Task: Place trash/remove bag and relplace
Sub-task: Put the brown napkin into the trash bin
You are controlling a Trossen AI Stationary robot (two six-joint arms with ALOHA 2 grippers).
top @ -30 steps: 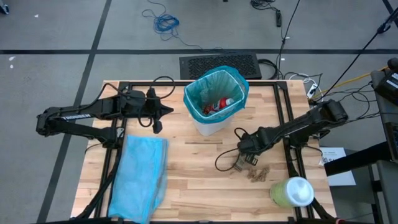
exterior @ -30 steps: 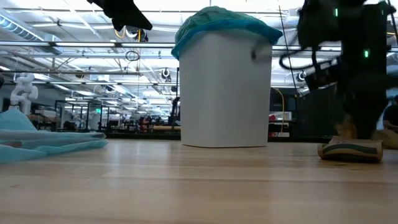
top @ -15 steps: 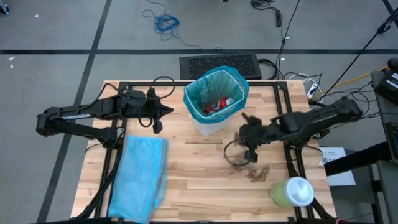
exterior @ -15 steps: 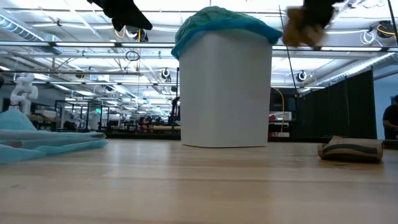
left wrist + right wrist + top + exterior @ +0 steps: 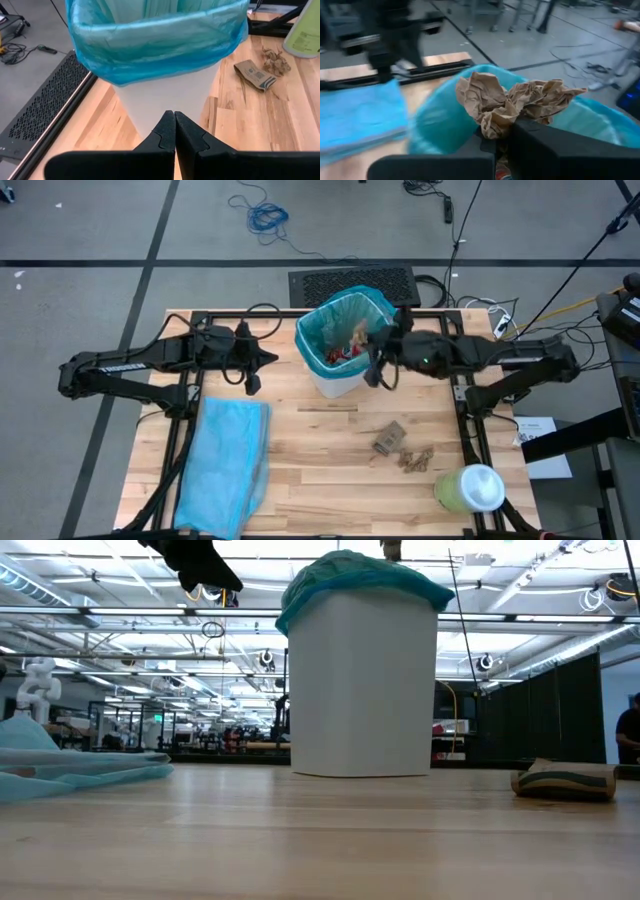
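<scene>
Even, bright overhead light in high view; soft shadows under arms on wooden table (image 5: 320, 470). Low view: backlit by ceiling strip lights, white bin (image 5: 362, 680) front in shade, near tabletop out of focus. Right wrist view motion-blurred, esp. bkgd; crumpled brown paper (image 5: 512, 102) fairly sharp. Left wrist view sharp.

crumpled brown paper scrap (image 5: 512, 102), translucent plastic liner (image 5: 150, 45), wood table (image 5: 320, 465)

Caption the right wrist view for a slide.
Right gripper holds crumpled brown paper scrap above the teal-lined bin.
</scene>
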